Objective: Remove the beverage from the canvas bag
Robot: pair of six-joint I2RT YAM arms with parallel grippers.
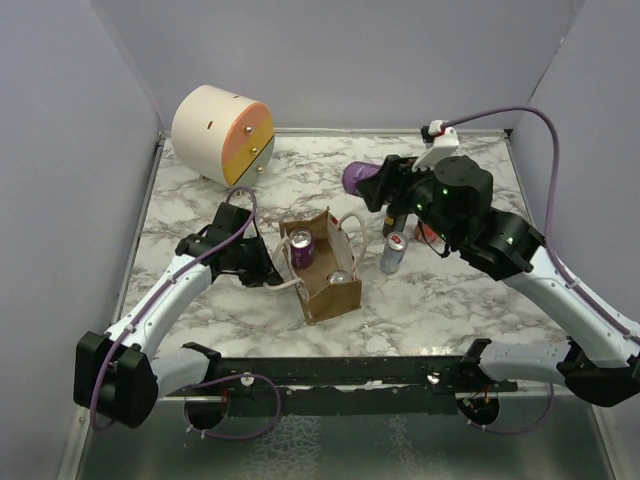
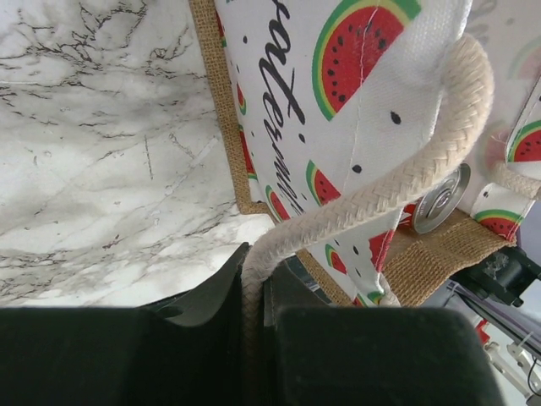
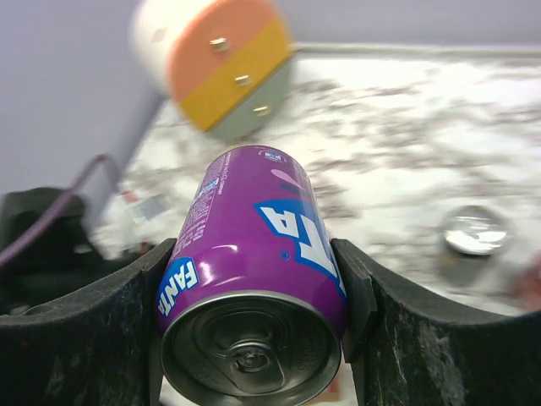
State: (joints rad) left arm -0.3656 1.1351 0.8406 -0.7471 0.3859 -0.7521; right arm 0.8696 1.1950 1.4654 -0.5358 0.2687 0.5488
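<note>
A purple Fanta can [image 3: 254, 220] was clamped in the right tool [image 3: 254, 288] above the counter [image 1: 450, 300]; the rope handle [image 2: 397, 182] of the canvas bag [image 1: 335, 292] was pinched by the left tool [image 2: 254, 292].

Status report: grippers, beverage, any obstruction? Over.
Left gripper shut on rope handle, steadying canvas bag. Right gripper shut on purple Fanta can, held outside bag. Two cans inside; silver can stands beside bag.

place: robot lab test cell | enclosure: plain lilac-grey panel walls [image 1: 350, 60] on three sides | surface: marble-print table [image 1: 450, 295] | rig: left arm [image 1: 165, 300], right arm [image 1: 580, 300] on black rail [image 1: 350, 371] at near edge | wiring: exposed purple cable [image 1: 547, 160]
</note>
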